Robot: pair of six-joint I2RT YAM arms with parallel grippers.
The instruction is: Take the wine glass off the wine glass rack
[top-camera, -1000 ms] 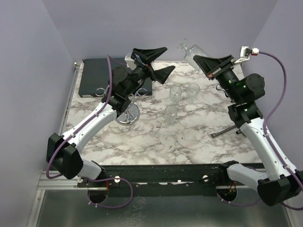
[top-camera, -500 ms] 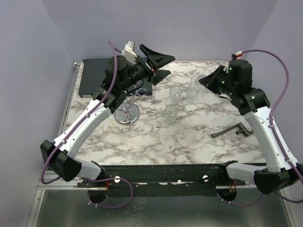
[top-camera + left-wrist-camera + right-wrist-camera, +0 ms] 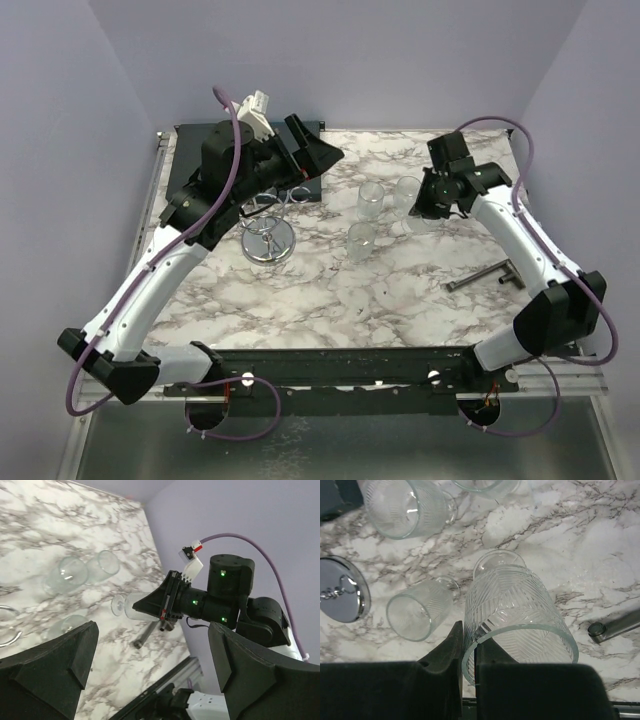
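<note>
While the left gripper (image 3: pixel 312 158) hangs with its fingers spread wide above the rack (image 3: pixel 268 242), which stands left of centre on the marble table (image 3: pixel 400 300), the right gripper (image 3: pixel 468 652) pinches the rim of the wine glass (image 3: pixel 512 612), off the rack, foot toward the table, just right of three other glasses (image 3: pixel 371 200)

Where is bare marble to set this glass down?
Widest free patch: the near strip of marble between the rack and the bar. Also bare between the held glass and the bar. Crowded: the three glasses just left of the held glass.
</note>
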